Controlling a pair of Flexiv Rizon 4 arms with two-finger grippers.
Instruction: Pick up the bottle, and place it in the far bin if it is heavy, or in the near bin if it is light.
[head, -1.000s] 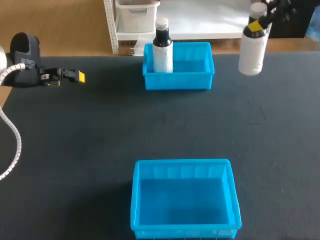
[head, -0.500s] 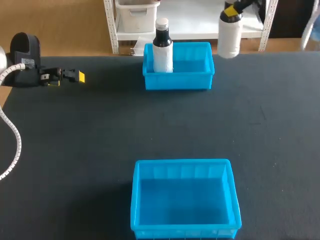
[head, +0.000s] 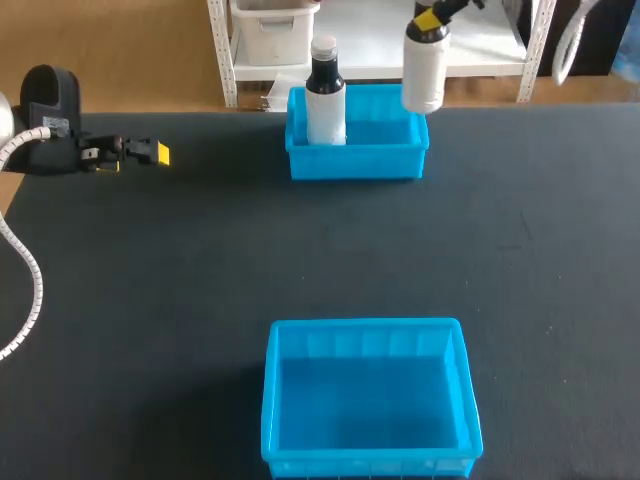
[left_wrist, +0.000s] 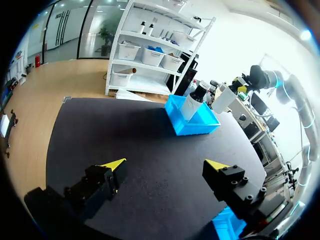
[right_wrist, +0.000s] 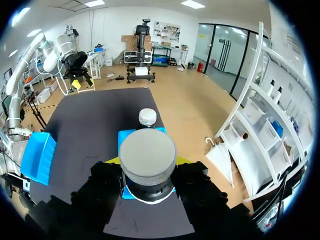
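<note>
Yellow tips of my right gripper (head: 432, 18) clasp the white bottle (head: 423, 70) just under its cap, one on each side, so the pick-up part is done. The bottle hangs upright in the air, off the table (head: 200, 260). From the head view its base sits over the right end of the far bin (head: 405, 160), and looking down along my fingers I see blue bin beneath it. I judge it is above the bin but not yet inside, though how high above the rim I cannot tell. A second bottle (head: 325, 100), with a dark neck and white cap, stands at the left end of that bin, apart from mine. Being here rather than over the near bin (head: 365, 326), which lies well apart at my edge of the table, suggests the bottle was taken as heavy. The pictures themselves cannot show its weight. What is left, as I see it, is to lower the bottle into the free right side, let go and lift away. My left gripper (left_wrist: 166, 163) hovers at the table's left side with its fingers spread wide, holding nothing.
</note>
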